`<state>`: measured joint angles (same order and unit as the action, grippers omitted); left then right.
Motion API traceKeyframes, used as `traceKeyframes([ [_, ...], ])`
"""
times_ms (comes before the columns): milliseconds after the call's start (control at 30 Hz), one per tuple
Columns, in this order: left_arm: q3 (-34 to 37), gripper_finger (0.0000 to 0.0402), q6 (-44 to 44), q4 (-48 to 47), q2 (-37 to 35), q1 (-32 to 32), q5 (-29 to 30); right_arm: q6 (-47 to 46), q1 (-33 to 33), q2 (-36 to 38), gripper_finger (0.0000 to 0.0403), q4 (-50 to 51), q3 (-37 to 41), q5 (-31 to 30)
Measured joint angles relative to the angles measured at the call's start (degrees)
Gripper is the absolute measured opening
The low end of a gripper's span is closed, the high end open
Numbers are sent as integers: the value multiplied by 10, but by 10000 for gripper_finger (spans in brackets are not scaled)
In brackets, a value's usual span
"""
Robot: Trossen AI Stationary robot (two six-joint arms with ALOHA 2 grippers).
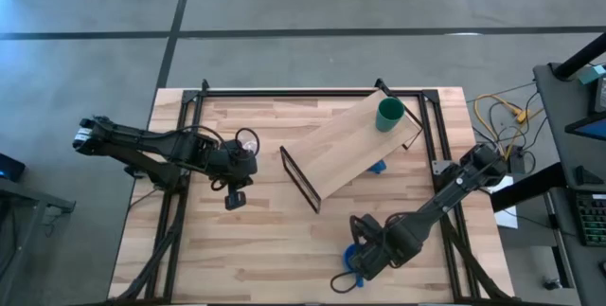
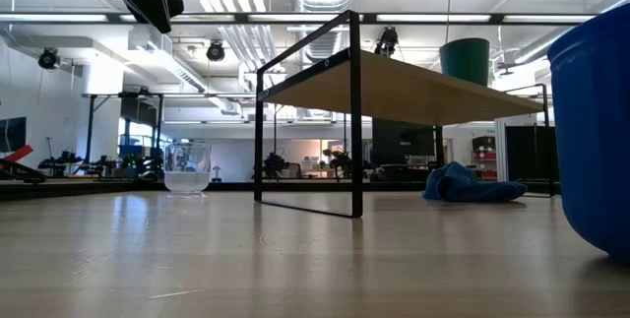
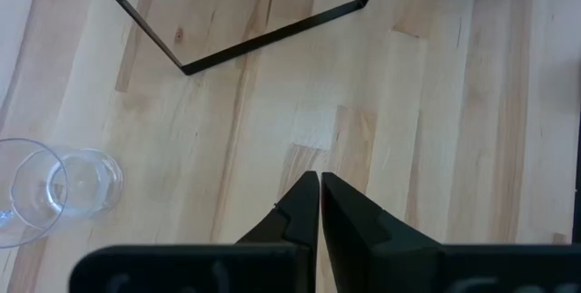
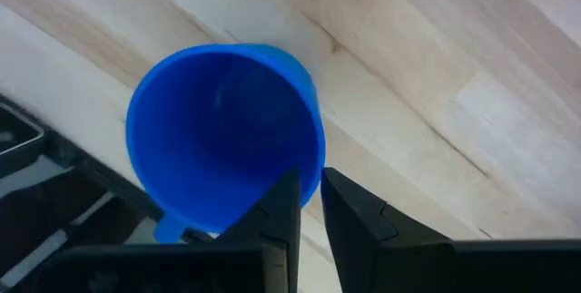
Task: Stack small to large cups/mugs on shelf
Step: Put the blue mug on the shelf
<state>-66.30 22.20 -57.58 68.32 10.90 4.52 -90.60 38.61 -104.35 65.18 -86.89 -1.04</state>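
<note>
The blue mug (image 4: 218,139) stands upright near the table's near edge, right of centre (image 1: 352,257), with my right gripper (image 4: 310,198) at its rim, not yet gripping it. The dark green cup (image 1: 389,114) stands on the far right end of the shelf (image 1: 346,145), a light plank on black wire legs. The clear glass cup (image 1: 248,140) rests on its base on the table left of the shelf, upright in the low view (image 2: 187,167). My left gripper (image 1: 235,199) is shut and empty, above the table just nearer than the glass (image 3: 54,189). My right gripper is slightly open at the blue mug's rim, not yet holding it. The fingers come from above, slanting down. The mug is upright with its handle (image 4: 168,229) about a quarter of the way round the rim from my fingers. Whether its base is on the table I cannot tell.
A crumpled blue cloth (image 2: 472,184) lies on the table under the shelf's right end (image 1: 379,166). The shelf stands slantwise across the table's middle. Bare wood lies between the shelf's near leg (image 1: 301,181) and the right gripper. Black frame rails edge the table (image 1: 180,202).
</note>
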Motion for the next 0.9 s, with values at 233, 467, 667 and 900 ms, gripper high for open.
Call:
traceKeyframes([
  [233,0,2,0,0,-2,0,0,1,-2,-20,43,13,0,-5],
  [467,0,2,-1,0,-3,0,0,2,-3,-24,43,5,0,-3],
  [667,0,2,-1,0,-3,0,0,2,-3,-24,43,-1,3,-3],
  [900,0,2,-5,0,-3,0,0,6,-3,-24,43,-11,21,-5],
])
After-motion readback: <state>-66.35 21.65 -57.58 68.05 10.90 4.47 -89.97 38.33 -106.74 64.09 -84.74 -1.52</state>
